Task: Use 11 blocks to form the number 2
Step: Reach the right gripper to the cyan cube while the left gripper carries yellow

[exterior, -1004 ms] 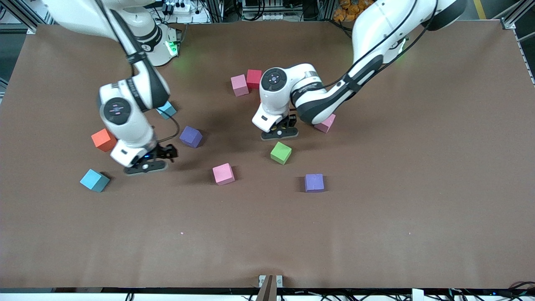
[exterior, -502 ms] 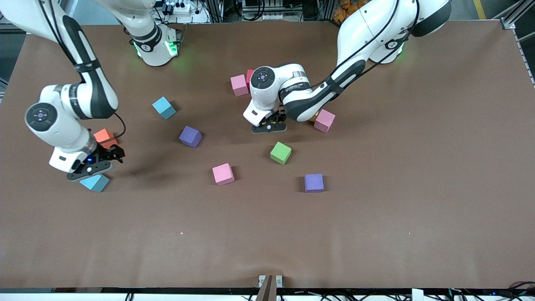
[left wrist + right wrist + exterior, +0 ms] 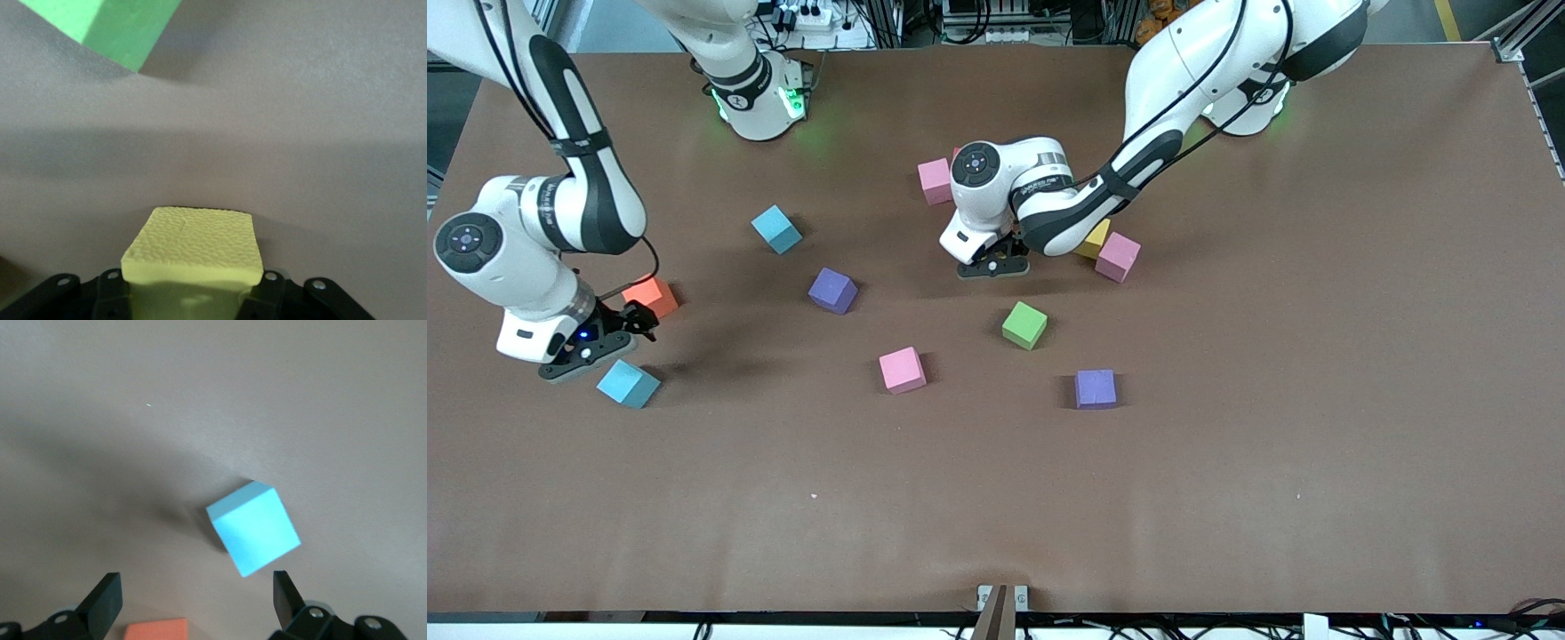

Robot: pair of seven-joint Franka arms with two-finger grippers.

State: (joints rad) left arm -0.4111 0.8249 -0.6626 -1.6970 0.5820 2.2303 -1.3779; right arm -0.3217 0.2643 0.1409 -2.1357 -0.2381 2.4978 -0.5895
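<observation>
The left gripper (image 3: 190, 297) clamps a yellow block (image 3: 193, 250); the green block (image 3: 1024, 324) lies at its 6 o'clock. The right gripper (image 3: 193, 593) hangs wide, a blue block (image 3: 253, 527) at 6 o'clock.

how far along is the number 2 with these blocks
Barely begun: no digit yet, the blocks lie scattered on the table. In hand: the left claw is shut on a yellow block. The open right claw hovers over a light blue block. All the placing is left.

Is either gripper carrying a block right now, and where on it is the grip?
The left gripper holds a yellow block, fingers on two opposite side faces. The right gripper is open, holding nothing, over a light blue block.
</observation>
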